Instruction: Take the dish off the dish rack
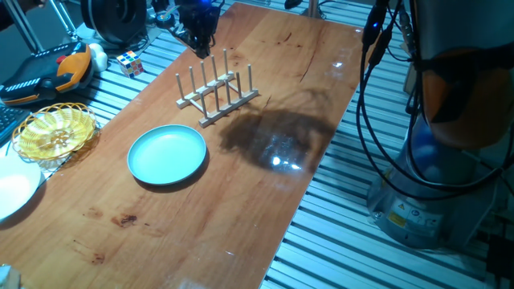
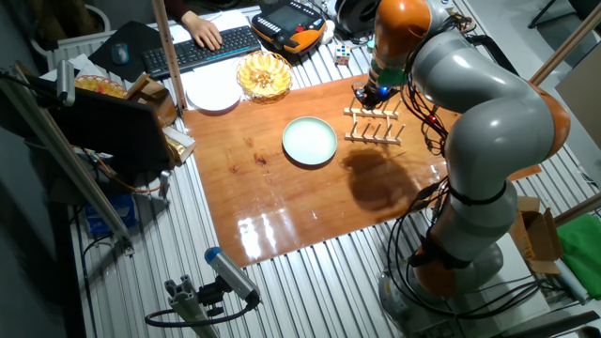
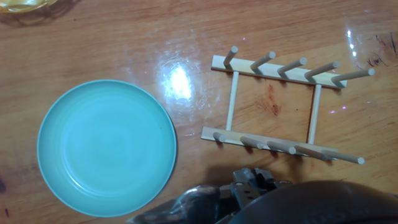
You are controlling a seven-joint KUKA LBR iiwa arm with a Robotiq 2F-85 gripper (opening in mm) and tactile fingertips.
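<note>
The light turquoise dish (image 1: 167,155) lies flat on the wooden table, in front of and beside the dish rack (image 1: 218,98), not touching it. It also shows in the other fixed view (image 2: 310,141) and the hand view (image 3: 107,147). The light wooden rack (image 2: 374,125) (image 3: 249,140) stands with bare pegs and holds nothing. My gripper (image 1: 201,50) hangs well above the rack's far end (image 2: 376,94) and holds nothing. Its fingers are dark and too small to read. In the hand view only part of the hand (image 3: 255,183) shows, at the bottom edge.
A yellow woven basket (image 1: 55,131) and a plain white plate (image 1: 12,189) sit off the table's left end. A Rubik's cube (image 1: 131,63) and an orange teach pendant (image 1: 48,71) lie behind them. The arm's base (image 1: 434,160) and its cables stand to the right.
</note>
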